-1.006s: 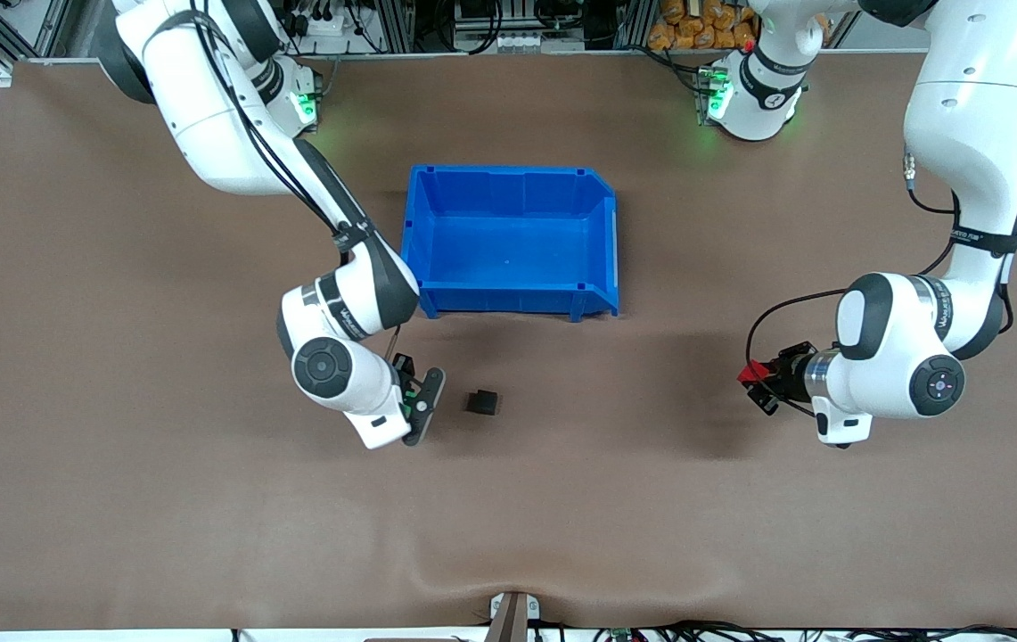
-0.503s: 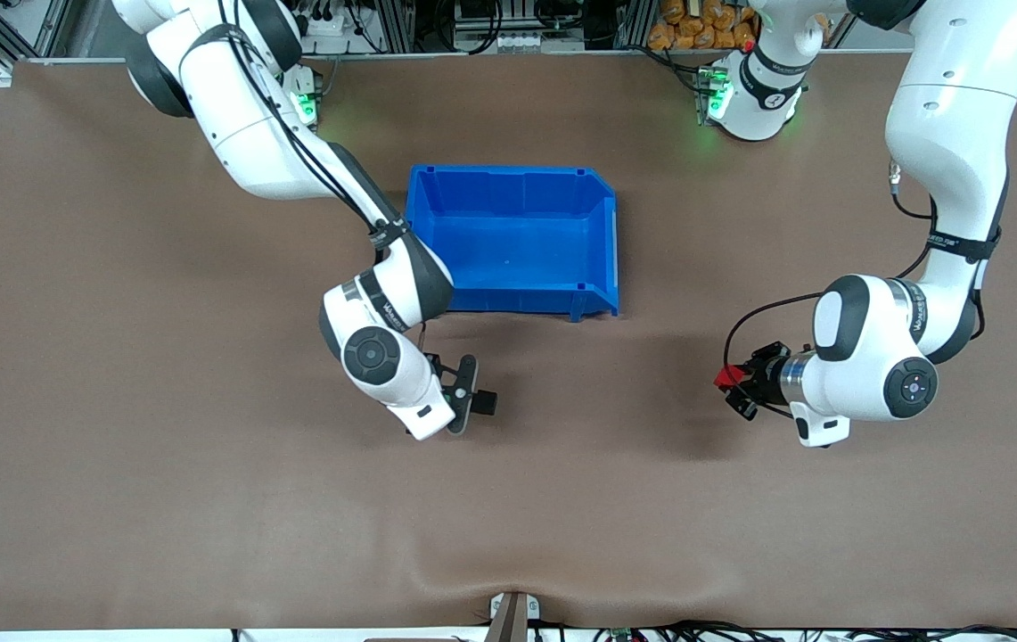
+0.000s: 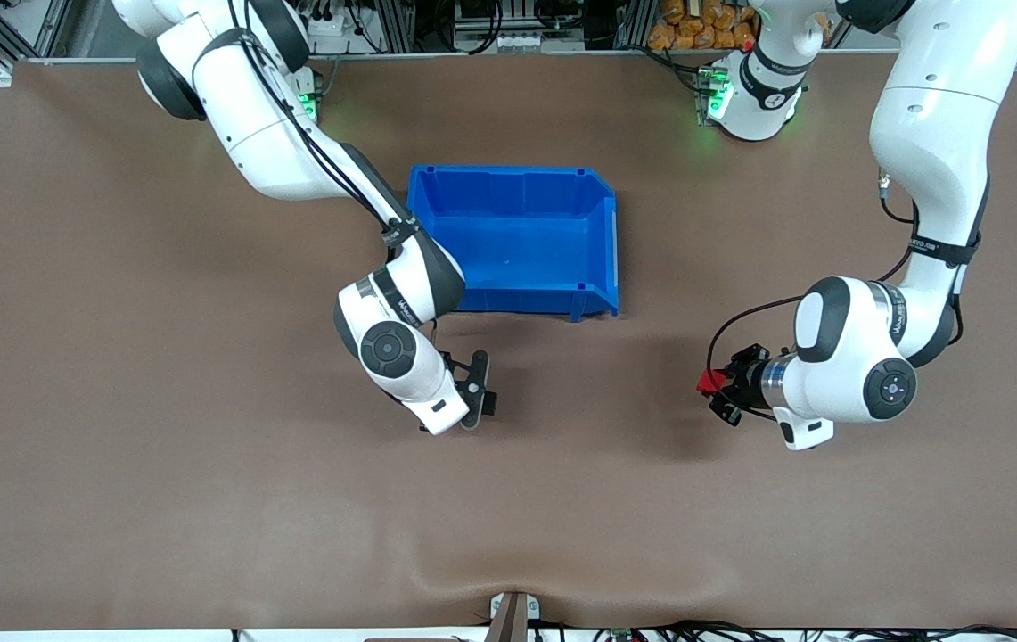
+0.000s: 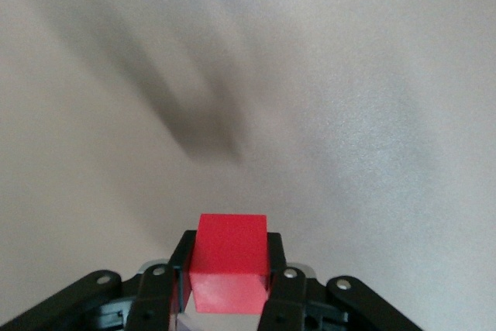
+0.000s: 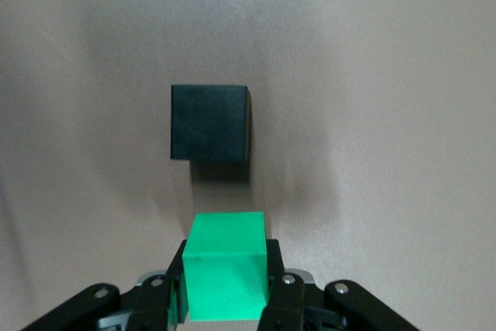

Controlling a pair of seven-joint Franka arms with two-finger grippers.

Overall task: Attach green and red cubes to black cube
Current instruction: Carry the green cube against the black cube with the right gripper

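Right gripper clamps the green cube just beside the black cube on the table, near the blue bin. Left gripper holds the red cube well apart, toward the left arm's end.

My right gripper holds the green cube just beside the black cube, which lies on the table nearer the front camera than the bin. Toward my left arm's end, well apart from the bin, my left gripper holds the red cube over the table.
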